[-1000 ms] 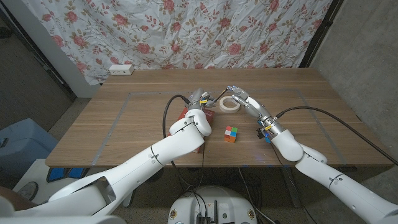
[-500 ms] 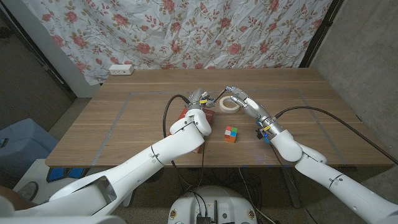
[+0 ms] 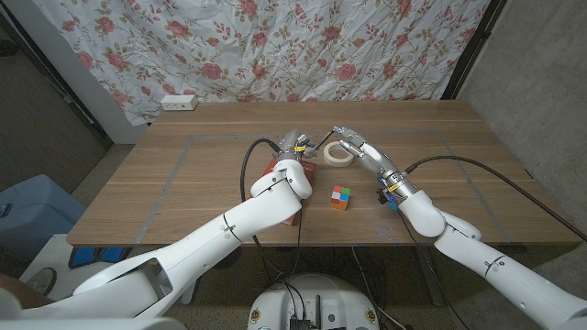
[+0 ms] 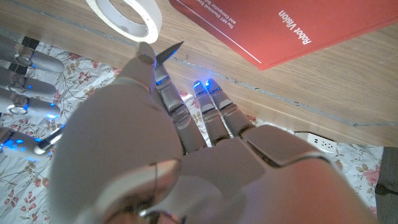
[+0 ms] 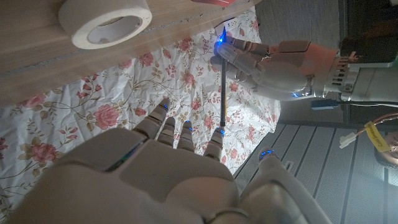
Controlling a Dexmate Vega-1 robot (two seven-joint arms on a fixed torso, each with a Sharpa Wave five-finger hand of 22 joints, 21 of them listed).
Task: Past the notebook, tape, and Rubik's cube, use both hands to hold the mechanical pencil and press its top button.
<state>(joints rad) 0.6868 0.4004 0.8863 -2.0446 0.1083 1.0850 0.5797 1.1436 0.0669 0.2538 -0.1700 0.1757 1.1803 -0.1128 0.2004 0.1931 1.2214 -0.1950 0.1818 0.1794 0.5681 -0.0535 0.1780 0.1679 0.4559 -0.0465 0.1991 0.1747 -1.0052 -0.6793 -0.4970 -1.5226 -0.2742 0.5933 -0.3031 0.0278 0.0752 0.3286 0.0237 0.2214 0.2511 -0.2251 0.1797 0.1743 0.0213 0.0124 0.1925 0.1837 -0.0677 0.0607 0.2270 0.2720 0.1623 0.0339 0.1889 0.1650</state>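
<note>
Little changed over the last second: left hand point(image 5: 273, 59) still grasping pencil point(image 5: 222, 78) above tape point(image 5: 106, 22); right hand point(image 3: 353, 147) at its top end, button press unconfirmed.

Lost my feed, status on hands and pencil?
Left hand grips mechanical pencil above table. Right hand fingertips at its other end, grip unclear. Tape, Rubik's cube below, clear.

Wooden table point(image 3: 183, 183), faint rectangular lines marked across its top. On it: a red notebook point(image 4: 261, 28) lying flat under the left arm, a white tape roll point(image 3: 337, 153) just beyond it, and a Rubik's cube point(image 3: 340, 197) nearer the front edge, apart from both.
</note>
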